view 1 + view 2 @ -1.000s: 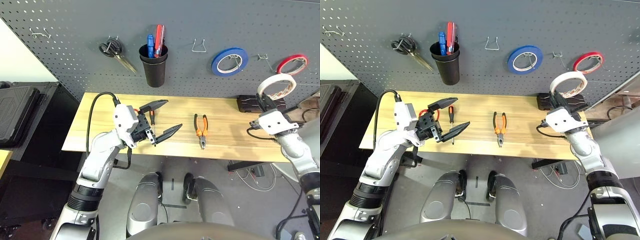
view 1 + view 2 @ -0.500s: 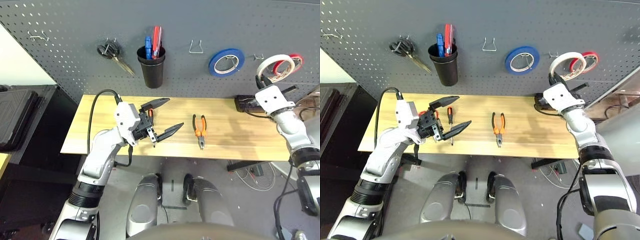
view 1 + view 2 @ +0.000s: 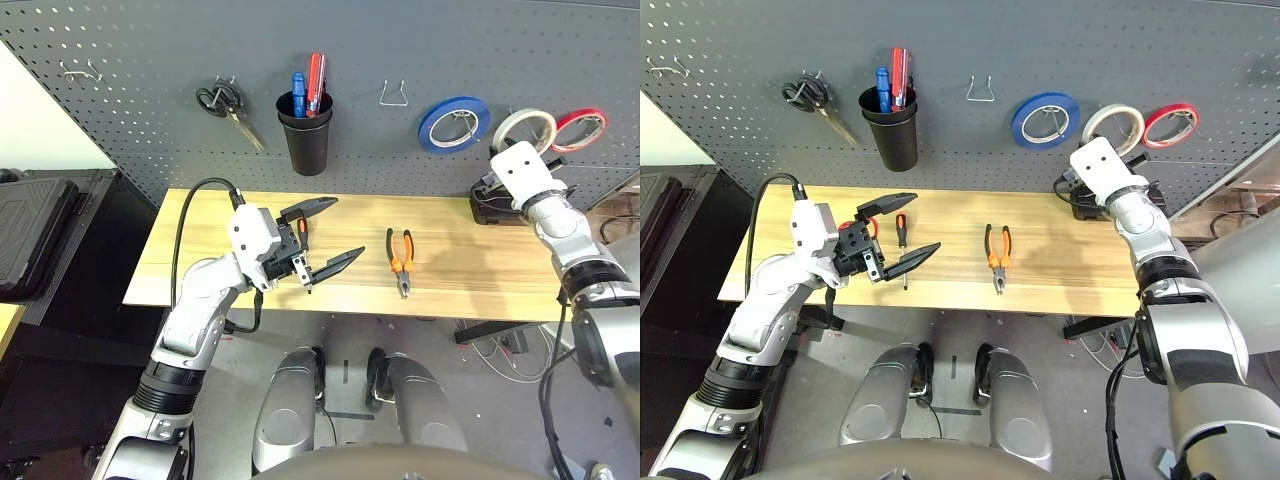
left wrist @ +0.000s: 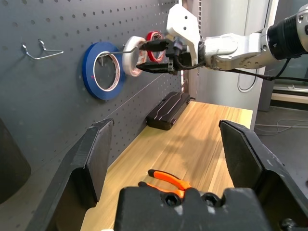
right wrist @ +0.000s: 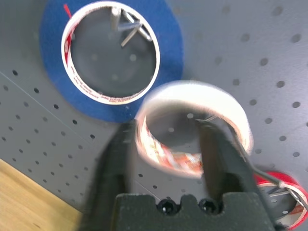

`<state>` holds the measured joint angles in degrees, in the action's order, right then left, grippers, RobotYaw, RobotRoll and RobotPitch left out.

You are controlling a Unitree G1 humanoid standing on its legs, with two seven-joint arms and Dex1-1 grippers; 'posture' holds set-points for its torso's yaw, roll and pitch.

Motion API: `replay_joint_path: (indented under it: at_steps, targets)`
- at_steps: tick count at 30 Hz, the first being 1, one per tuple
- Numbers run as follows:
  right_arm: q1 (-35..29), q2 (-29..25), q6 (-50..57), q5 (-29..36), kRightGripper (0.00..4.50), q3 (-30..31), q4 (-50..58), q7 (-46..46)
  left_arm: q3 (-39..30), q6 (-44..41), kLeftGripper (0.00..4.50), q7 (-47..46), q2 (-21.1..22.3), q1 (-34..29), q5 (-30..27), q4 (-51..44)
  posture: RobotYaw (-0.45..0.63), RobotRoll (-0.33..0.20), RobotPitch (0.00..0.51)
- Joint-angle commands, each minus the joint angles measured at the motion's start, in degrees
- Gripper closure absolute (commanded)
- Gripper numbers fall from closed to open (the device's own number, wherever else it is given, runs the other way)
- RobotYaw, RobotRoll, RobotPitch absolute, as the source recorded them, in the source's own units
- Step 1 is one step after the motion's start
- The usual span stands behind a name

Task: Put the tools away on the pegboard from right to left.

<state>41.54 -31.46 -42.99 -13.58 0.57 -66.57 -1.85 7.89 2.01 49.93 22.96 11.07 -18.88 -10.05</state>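
The right gripper (image 4: 153, 57), fingers opening around the cream tape ring (image 3: 524, 129) against the pegboard (image 3: 400, 40), could drop it if released before the hook catches, while the left gripper (image 3: 322, 235) hangs wide open and empty over the desk (image 3: 460, 270).

Blue tape ring (image 3: 455, 122), black-handled scissors (image 3: 229, 105)
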Motion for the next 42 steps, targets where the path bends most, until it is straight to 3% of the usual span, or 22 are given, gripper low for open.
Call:
replay_joint_path:
  at_steps: [1,2,3,9,13,17,29,36,42]
  targets:
    - [-5.5,-1.1,-5.4,2.1,0.49,-2.0,3.5,1.2,0.6,0.4,0.00,0.3,0.4,-0.9,1.0,0.9,0.20,0.000,0.147]
    - [-7.6,-1.2,-6.6,2.8,0.11,-2.5,5.4,0.8,0.6,0.4,0.00,0.4,0.5,-1.0,1.1,1.0,0.20,0.000,0.151]
    - [-9.0,-1.2,-7.2,3.3,0.01,-2.8,6.7,0.5,0.6,0.4,0.00,0.4,0.6,-1.2,1.2,1.0,0.20,0.000,0.151]
    - [-22.8,-0.8,-5.5,9.1,0.01,-4.8,23.1,-4.1,0.6,0.9,0.00,1.3,2.4,-1.8,2.3,2.1,0.18,0.000,0.165]
    - [-32.2,0.8,5.5,13.5,0.01,-4.1,35.7,-8.9,1.4,1.3,0.00,2.1,4.6,-1.9,4.8,4.0,0.17,0.000,0.177]
    - [-36.4,3.2,16.4,16.2,0.01,-3.7,44.6,-11.8,2.3,1.5,0.00,2.5,6.2,-1.9,7.2,5.3,0.17,0.000,0.183]
    - [-36.2,10.7,52.6,18.1,0.01,-1.2,63.5,-13.9,4.9,2.1,0.00,3.5,9.4,-1.0,13.0,7.8,0.17,0.000,0.196]
    - [-31.3,14.1,80.2,19.3,0.01,-0.7,73.2,-11.9,6.2,1.7,0.00,4.7,10.4,-0.1,14.5,8.4,0.17,0.000,0.209]
    - [-23.8,20.5,102.3,21.2,0.01,-4.7,74.1,-5.8,7.2,1.9,0.00,5.8,10.8,1.0,15.9,9.8,0.15,0.000,0.218]
